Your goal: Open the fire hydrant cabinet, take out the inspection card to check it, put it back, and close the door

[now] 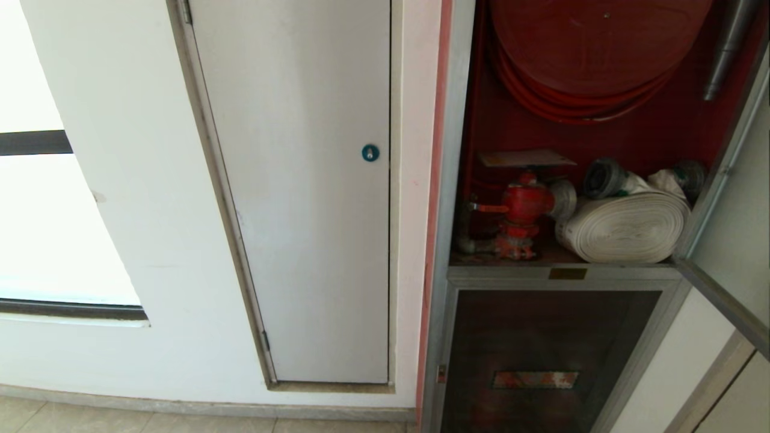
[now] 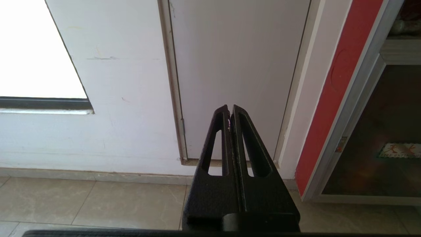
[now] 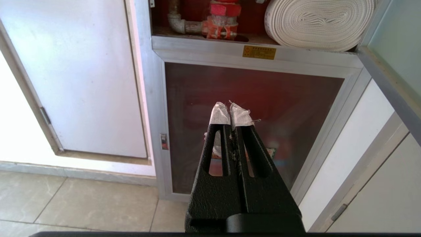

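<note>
The fire hydrant cabinet (image 1: pixel 448 180) stands open, showing its red inside, a red hose reel (image 1: pixel 595 54), a red valve (image 1: pixel 522 207) and a white rolled hose (image 1: pixel 625 225). The inspection card (image 1: pixel 526 158) lies flat on top of the valve. The door (image 1: pixel 737 240) is swung out to the right. My right gripper (image 3: pixel 229 104), its tips wrapped in white tape, is shut and empty, low in front of the cabinet's lower glass panel (image 3: pixel 263 98). My left gripper (image 2: pixel 230 107) is shut and empty, facing the white panel door. Neither arm shows in the head view.
Left of the cabinet is a plain white door (image 1: pixel 301 210) with a blue round lock (image 1: pixel 370 153). A bright window (image 1: pixel 36 228) lies further left. Tiled floor (image 2: pixel 82 204) runs along the wall. The open door's edge (image 3: pixel 391 82) juts out beside my right gripper.
</note>
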Robot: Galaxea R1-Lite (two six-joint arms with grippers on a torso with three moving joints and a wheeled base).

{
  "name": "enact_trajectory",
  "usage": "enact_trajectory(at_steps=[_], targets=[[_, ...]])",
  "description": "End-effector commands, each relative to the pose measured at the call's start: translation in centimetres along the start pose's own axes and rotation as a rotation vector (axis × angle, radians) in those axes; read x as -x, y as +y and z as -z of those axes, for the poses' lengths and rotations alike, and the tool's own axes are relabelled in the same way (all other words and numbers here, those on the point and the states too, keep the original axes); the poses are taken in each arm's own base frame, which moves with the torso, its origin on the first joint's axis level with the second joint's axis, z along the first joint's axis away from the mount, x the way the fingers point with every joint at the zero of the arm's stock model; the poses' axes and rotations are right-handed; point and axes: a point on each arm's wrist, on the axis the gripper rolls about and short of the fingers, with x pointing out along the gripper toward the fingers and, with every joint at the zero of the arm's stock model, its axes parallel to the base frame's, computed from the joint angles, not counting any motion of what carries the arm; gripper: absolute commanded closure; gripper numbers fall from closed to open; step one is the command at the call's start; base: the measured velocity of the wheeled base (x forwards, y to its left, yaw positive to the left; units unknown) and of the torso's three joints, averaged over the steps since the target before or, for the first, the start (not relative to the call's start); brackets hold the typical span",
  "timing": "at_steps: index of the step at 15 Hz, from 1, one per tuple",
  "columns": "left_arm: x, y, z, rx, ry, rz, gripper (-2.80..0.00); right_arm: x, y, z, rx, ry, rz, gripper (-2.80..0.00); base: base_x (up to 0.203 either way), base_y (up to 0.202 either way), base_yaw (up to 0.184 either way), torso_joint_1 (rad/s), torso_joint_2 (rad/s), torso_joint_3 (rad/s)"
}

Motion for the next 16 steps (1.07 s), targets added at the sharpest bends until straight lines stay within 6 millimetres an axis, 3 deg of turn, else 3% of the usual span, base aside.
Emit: enact_trajectory(at_steps=[1, 16], targets=[[0.0, 0.0, 0.0, 0.0, 0.0, -0.001, 0.0, -0.02, 0.0, 0.03, -0.001, 0.002, -0.001, 0.0, 0.0, 0.0, 0.0, 0.0, 0.0, 0.0], [0.0, 0.0, 0.0, 0.0, 0.001, -0.001, 0.0, -0.02, 0.0, 0.03, -0.001, 0.002, -0.001, 0.0, 0.0, 0.0, 0.0, 0.0, 0.0, 0.0]])
